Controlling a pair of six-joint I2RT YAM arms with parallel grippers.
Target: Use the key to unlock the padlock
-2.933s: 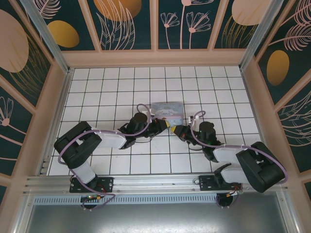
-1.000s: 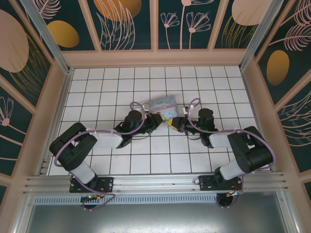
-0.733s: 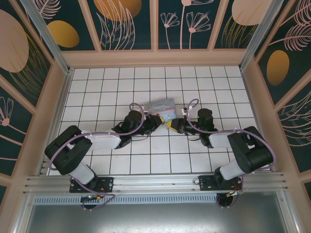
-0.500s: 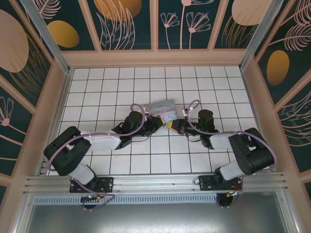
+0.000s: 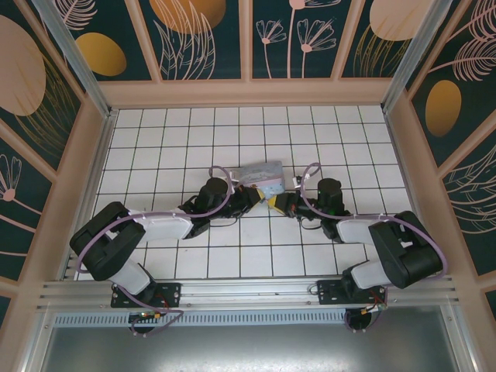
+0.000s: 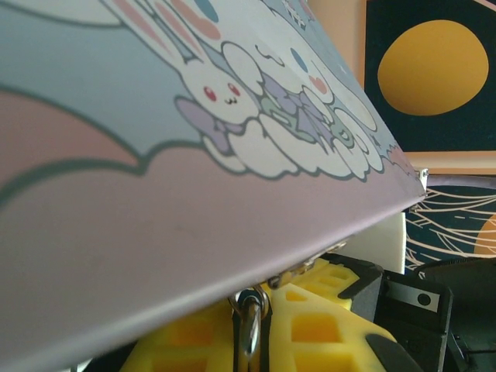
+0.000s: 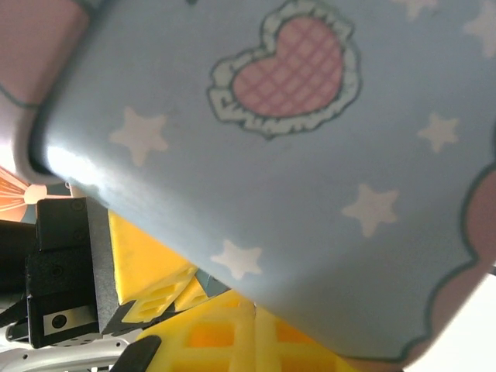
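Note:
The padlock's thin metal shackle (image 6: 249,325) stands pinched between the yellow fingers of my left gripper (image 6: 260,301), which is shut on it. Its blue-grey body (image 7: 206,284) shows between those fingers in the right wrist view. My right gripper (image 7: 248,311) is shut. A thin silvery piece, the key (image 6: 310,263), reaches from its fingers toward the shackle. In the top view the left gripper (image 5: 260,197) and the right gripper (image 5: 277,203) meet tip to tip, just under the near edge of the cartoon-printed tin (image 5: 262,172).
The pale blue and pink tin (image 6: 194,116) hangs close over both sets of fingers and hides most of the padlock and key. The white tiled floor (image 5: 170,139) spreads around, enclosed by wooden walls (image 5: 248,91) on three sides.
The right arm's elbow has swung slightly away from the near edge and its gripper has turned slightly against the left gripper. The tin has shifted a little. Both grippers stay shut.

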